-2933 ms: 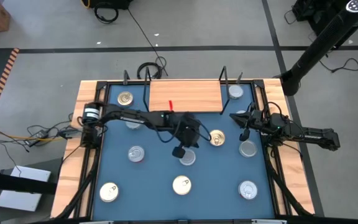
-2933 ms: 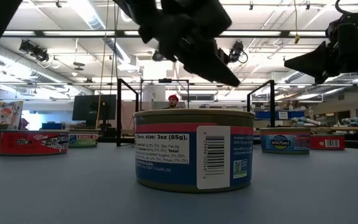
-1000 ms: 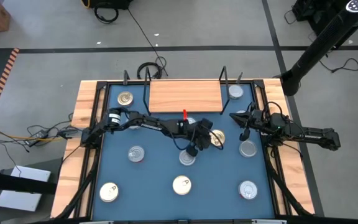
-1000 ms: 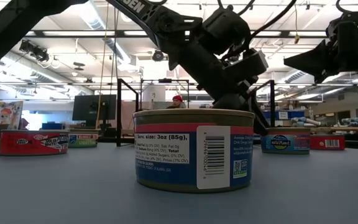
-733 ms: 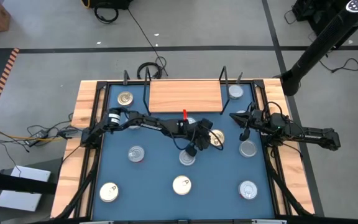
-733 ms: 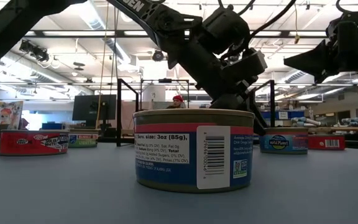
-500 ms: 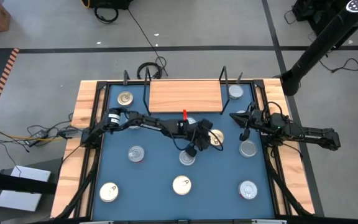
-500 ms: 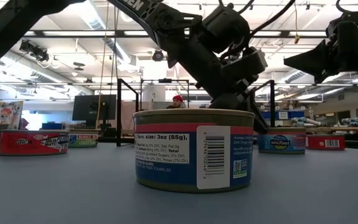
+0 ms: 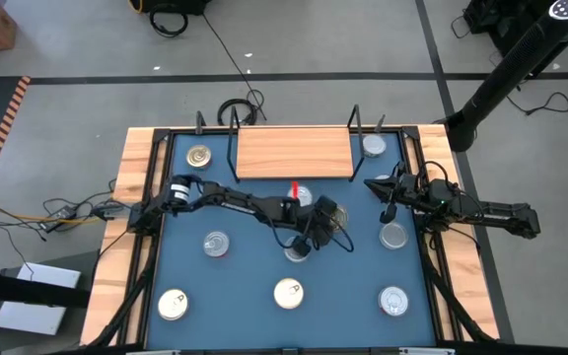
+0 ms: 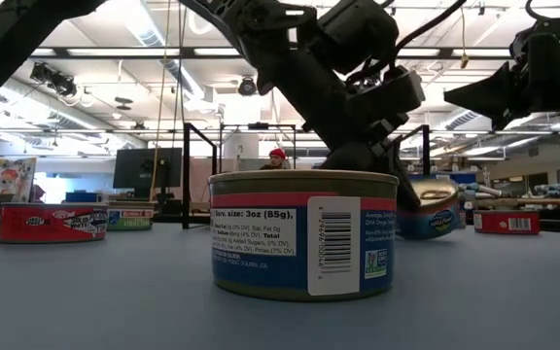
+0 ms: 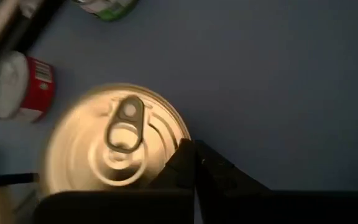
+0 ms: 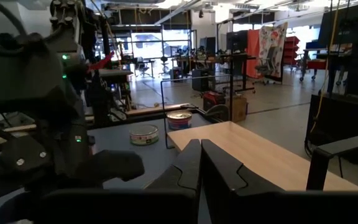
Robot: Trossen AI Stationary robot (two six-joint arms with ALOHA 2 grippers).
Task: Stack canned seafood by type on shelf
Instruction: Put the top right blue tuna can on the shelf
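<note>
- High view: left pincer (image 9: pixel 329 219) out over mid-bench, right of centre, just near of the shelf (image 9: pixel 294 152), shut on nothing, pressing on the rim of a gold-topped can mostly hidden beneath it. Right pincer (image 9: pixel 384 197) parked at the right edge of the bench (image 9: pixel 245 286), fingers pressed together, holding nothing. Silver can (image 9: pixel 297 250) just near-left of the left pincer. Other cans spread about: one far left (image 9: pixel 199 155), one far right beside the shelf (image 9: pixel 374 146), one at right (image 9: pixel 393 235), one at left (image 9: pixel 216 244), three along the near edge (image 9: pixel 174 304) (image 9: pixel 288 292) (image 9: pixel 393 300). Nothing on the shelf board.
- Low view: blue-and-red labelled tin (image 10: pixel 303 231) large in the foreground, flat on the bench. Behind and to its right, blue-labelled gold can (image 10: pixel 430 208) tilted, pressed at its rim by the shut left pincer. Red tin (image 10: pixel 52 222) at far left, another red tin (image 10: pixel 508 222) at right.
- Left wrist view: gold lid with pull tab (image 11: pixel 120 140) pressed at its rim by the shut dark fingers (image 11: pixel 188 165). Red-sided can (image 11: pixel 20 87) lying beyond.
- Right wrist view: fingers (image 12: pixel 197 165) shut tight, pointing along the light-wood shelf (image 12: pixel 253 152); two cans (image 12: pixel 144 134) (image 12: pixel 180 119) past its wire end.
</note>
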